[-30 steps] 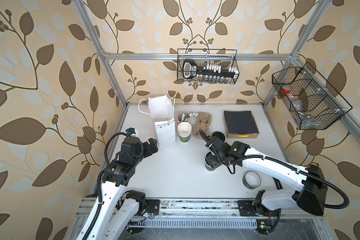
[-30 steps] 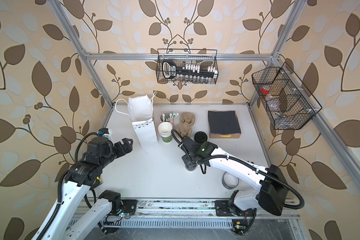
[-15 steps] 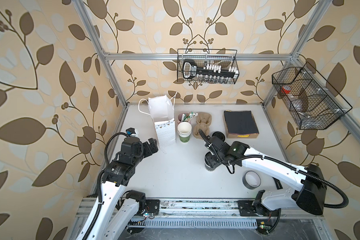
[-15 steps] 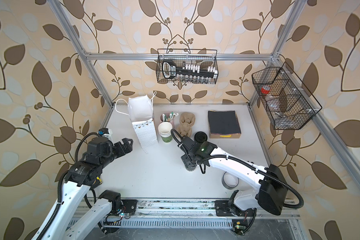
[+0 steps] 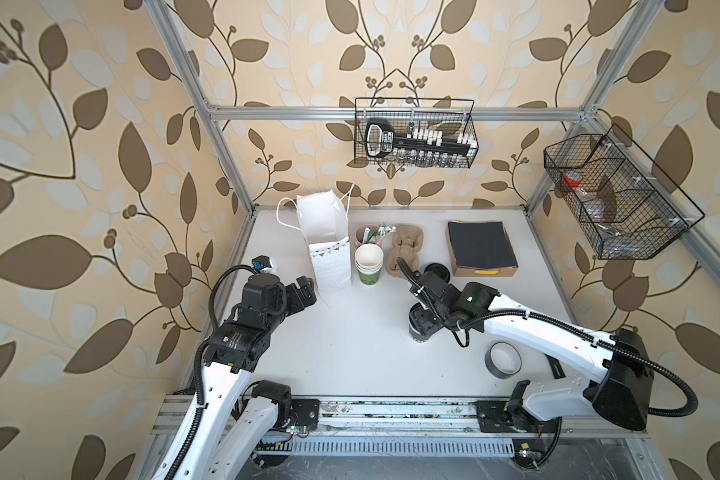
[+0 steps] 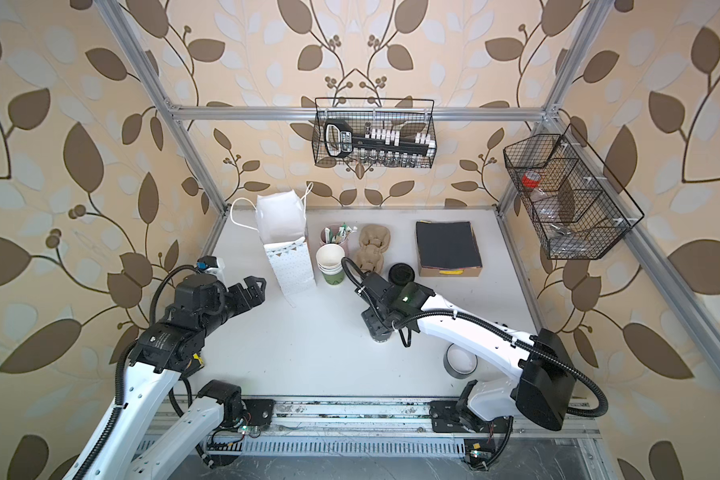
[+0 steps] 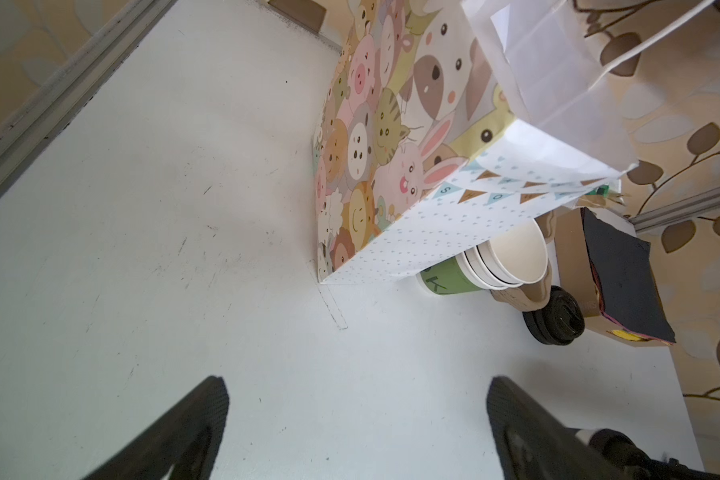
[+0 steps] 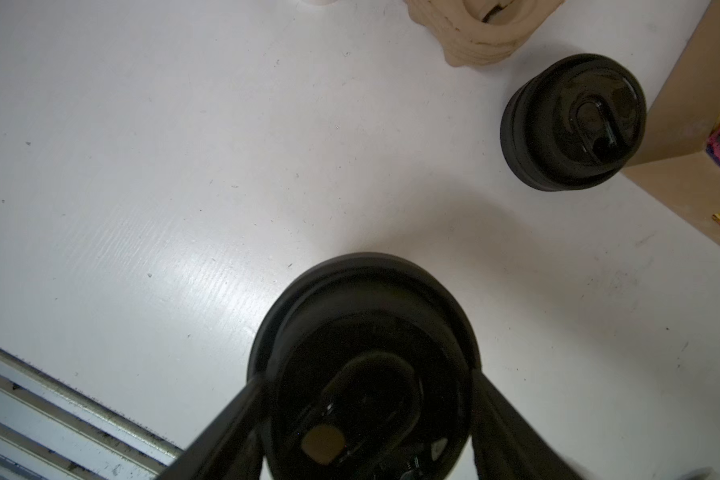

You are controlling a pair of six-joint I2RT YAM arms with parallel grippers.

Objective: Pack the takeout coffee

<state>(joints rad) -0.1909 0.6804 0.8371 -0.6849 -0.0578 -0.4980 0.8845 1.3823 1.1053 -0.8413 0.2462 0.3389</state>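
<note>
1. Coffee first: the takeout coffee point(image 5: 417, 335) stands upright on the white table point(image 5: 350, 357), near the middle. It is well apart from the paper bag point(image 5: 329, 257) at the back left.
2. The right gripper point(image 5: 422, 322) comes down over it from above. In the right wrist view its dark fingers point(image 8: 229, 419) sit one on each side of the cup, just under the black lid point(image 8: 366, 332). They look pressed to the wall, so I'd call that a grip at cup width. The cup's base appears to rest on the table.
3. The left gripper point(image 7: 358, 399) is spread wide with nothing in it, hovering close to the bag's printed side.
4. How it will handle, by my guess:
   - Paper wall: light, fairly stiff near the rim, softer lower down. A hard squeeze could dent it or pop the lid.
   - Whether it holds liquid I cannot tell. If it does, it will be top-heavy and should be kept upright.
   - The lid is smooth plastic and likely slippery, so a poor place to hold.
5. Best hold, I'd say, is where the fingers already are. That is on the wall just below the lid's rim, where the lip can catch if the cup slips.
6. The loose stack of lids point(image 8: 574, 120) beside the cardboard box looks much alike from above but sits apart.
</note>
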